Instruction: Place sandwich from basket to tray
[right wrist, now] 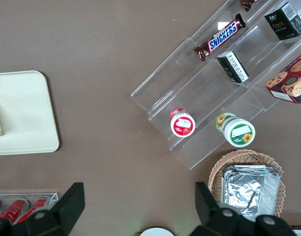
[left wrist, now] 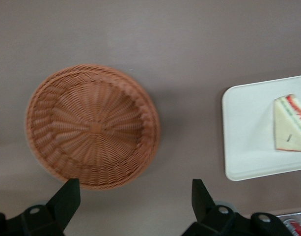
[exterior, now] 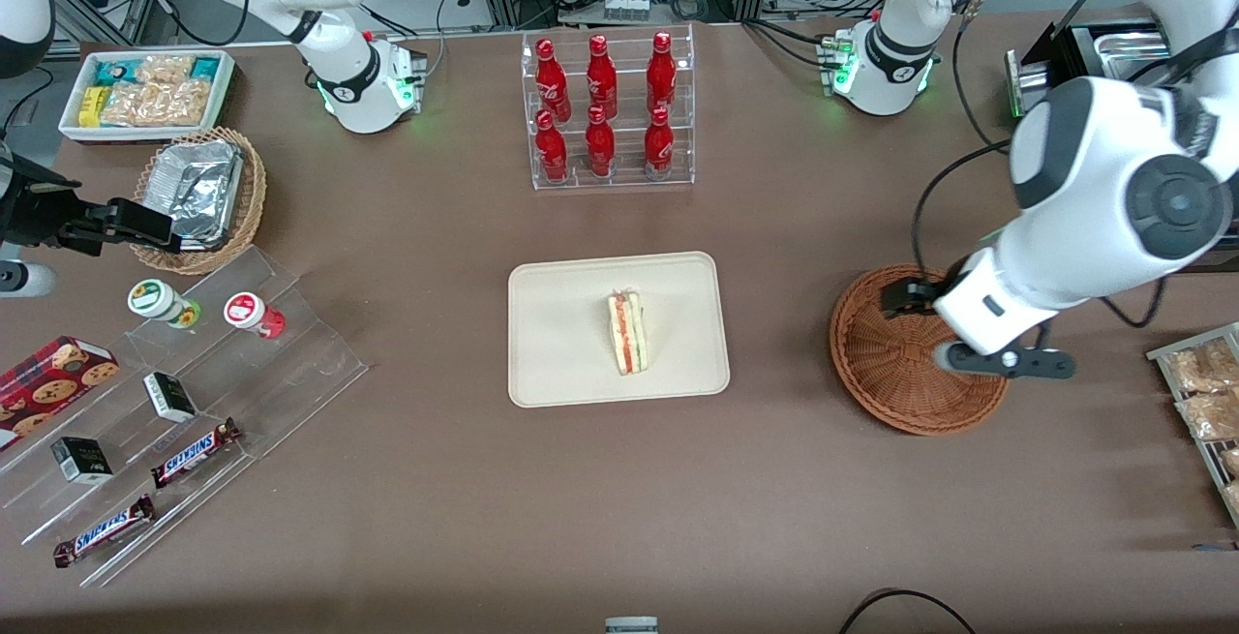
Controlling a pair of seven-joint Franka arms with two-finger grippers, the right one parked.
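Brown table (exterior: 407,479) spreads under everything, and my pincer (left wrist: 135,196) hangs above the basket (left wrist: 91,125), its fingers spread wide with nothing between them. The basket below me is empty, only bare wicker. The sandwich (exterior: 627,332) lies well apart from my pincer, on the tray (exterior: 561,363), near its middle, resting on its edge. I judge the task is done; the wide fingers fit a release, not a new grasp.

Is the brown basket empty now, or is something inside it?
Empty: the basket shows only bare weave. The sandwich lies on the tray. The open claw hovers above the basket.
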